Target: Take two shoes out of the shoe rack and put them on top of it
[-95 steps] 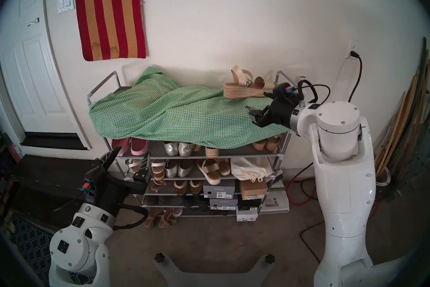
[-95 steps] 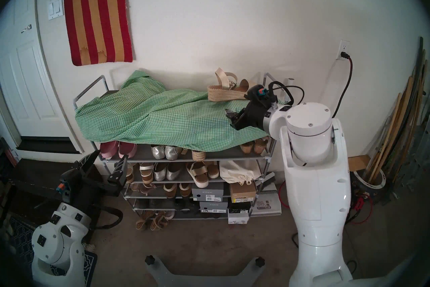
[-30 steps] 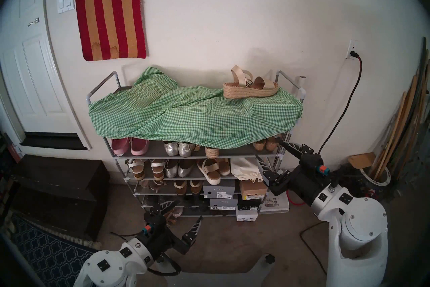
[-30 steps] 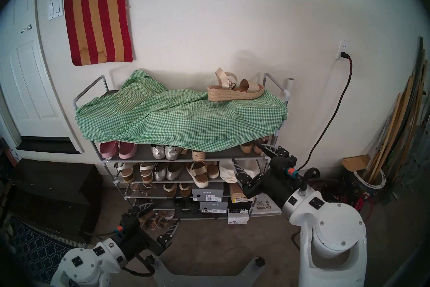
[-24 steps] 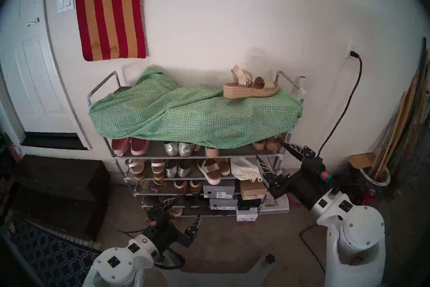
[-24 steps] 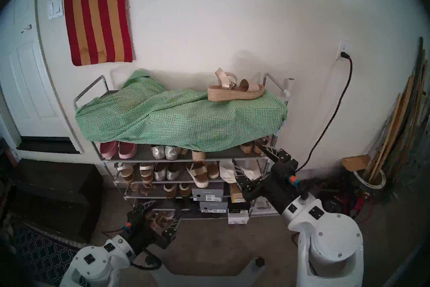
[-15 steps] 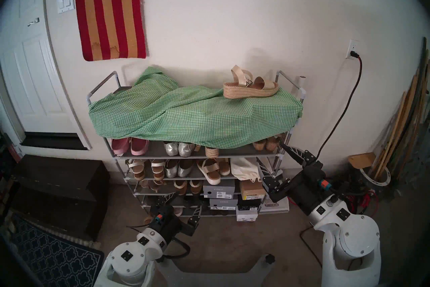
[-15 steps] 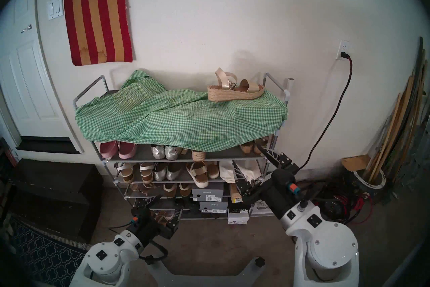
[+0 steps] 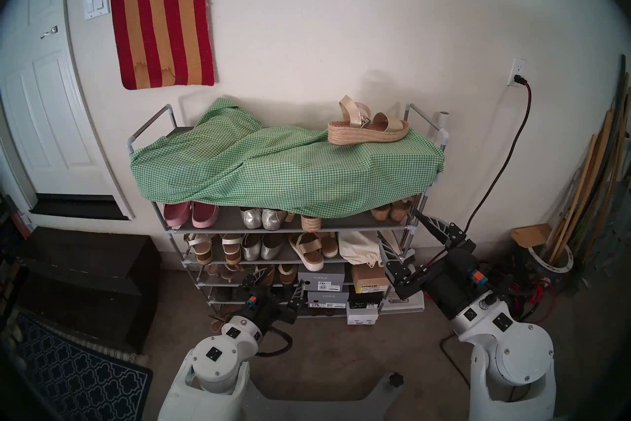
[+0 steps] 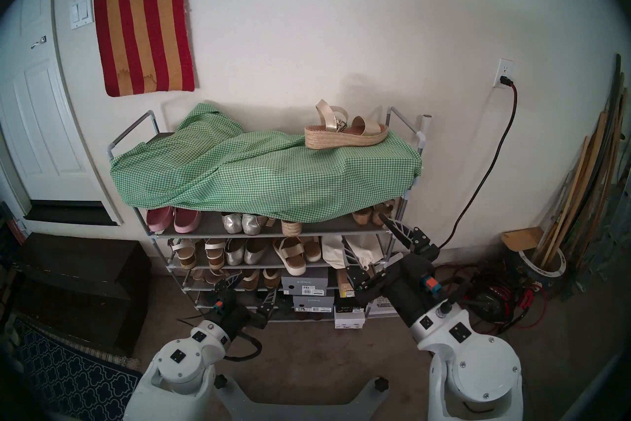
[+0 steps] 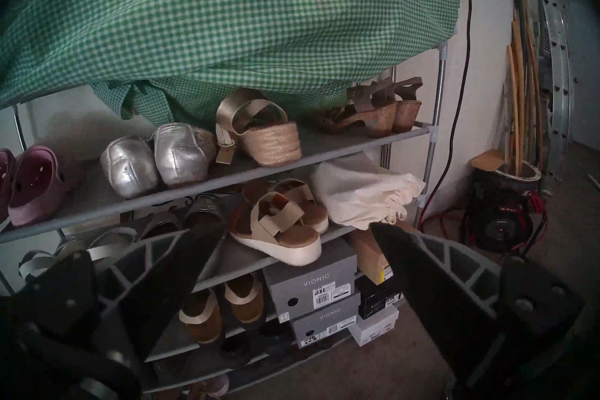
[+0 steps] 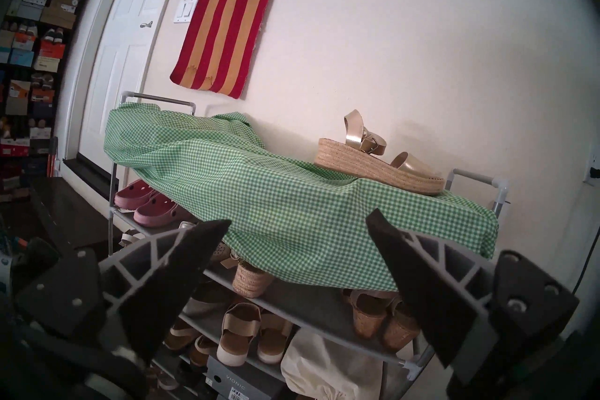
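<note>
We face the shoe rack (image 9: 408, 228), a wide grey-tube frame with grey fabric shelves and white joints, against a pale wall. A green gingham cloth (image 9: 273, 167) drapes over its top tier. One jute-soled platform sandal (image 9: 368, 128) stands upright on that cloth at about 1 o'clock from the rack's middle, toe toward the right rail. Its mate (image 11: 259, 130) sits on the first shelf below the cloth, heel toward us, just right of a pair of silver flats (image 11: 156, 162) and partly under the cloth's hanging edge. Cork wedge sandals (image 11: 373, 112) stand at 3 o'clock from it on the same shelf; pink clogs (image 9: 191, 213) at 9 o'clock. Our left gripper (image 9: 276, 285) hangs in front of the lower shelves, at roughly 6 o'clock from the mate, fingers spread wide with nothing between them; in its wrist view the white-soled strap sandals (image 11: 282, 227) and the Vionic boxes (image 11: 308, 289) show through the gap. Our right gripper (image 9: 399, 232) sits by the rack's right post, fingers likewise spread and empty, one tip near the wedges, touching nothing that we can make out.
</note>
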Robot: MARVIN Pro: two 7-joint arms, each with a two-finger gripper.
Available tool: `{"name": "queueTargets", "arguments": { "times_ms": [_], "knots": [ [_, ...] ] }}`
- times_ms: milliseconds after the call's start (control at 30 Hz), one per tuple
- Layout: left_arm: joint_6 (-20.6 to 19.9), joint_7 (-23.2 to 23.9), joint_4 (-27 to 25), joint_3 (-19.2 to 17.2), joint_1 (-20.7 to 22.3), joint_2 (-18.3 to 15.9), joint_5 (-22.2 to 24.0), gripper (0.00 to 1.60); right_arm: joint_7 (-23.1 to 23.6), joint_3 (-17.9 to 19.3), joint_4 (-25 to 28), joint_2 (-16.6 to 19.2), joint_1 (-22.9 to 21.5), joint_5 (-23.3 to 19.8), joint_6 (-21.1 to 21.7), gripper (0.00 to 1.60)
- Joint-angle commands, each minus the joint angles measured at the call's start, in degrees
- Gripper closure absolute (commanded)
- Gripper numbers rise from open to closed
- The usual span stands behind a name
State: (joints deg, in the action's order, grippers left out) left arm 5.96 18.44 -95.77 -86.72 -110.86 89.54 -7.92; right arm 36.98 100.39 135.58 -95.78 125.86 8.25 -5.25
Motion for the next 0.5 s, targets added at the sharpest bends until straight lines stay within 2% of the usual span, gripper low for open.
{"name": "queueTargets", "arguments": {
  "times_ms": [0, 67, 167, 233, 467],
  "knots": [
    [0.43, -0.97, 3.11, 2.04, 6.50, 0.46, -0.07, 0.00, -0.10, -0.38, 0.14, -0.15, 0.35, -0.06, -0.97, 0.00],
    [0.35, -1.61, 3.31, 2.75, 7.19, 0.33, -0.03, 0.00, -0.16, -0.40, 0.12, -0.14, 0.38, -0.07, -1.08, 0.00],
    [0.72, -2.78, 7.13, 3.34, 11.08, 0.86, -0.93, 0.00, -0.27, -0.43, 0.09, -0.11, 0.44, -0.09, -1.25, 0.00],
    [0.59, -3.26, 6.78, 3.42, 10.69, 0.78, -1.10, 0.00, -0.29, -0.43, 0.09, -0.11, 0.45, -0.09, -1.28, 0.00],
    [2.54, -6.18, 13.99, 3.55, 16.33, 1.63, -3.83, 0.00, -0.42, -0.47, 0.06, -0.05, 0.51, -0.11, -1.44, 0.00]
  ]
}}
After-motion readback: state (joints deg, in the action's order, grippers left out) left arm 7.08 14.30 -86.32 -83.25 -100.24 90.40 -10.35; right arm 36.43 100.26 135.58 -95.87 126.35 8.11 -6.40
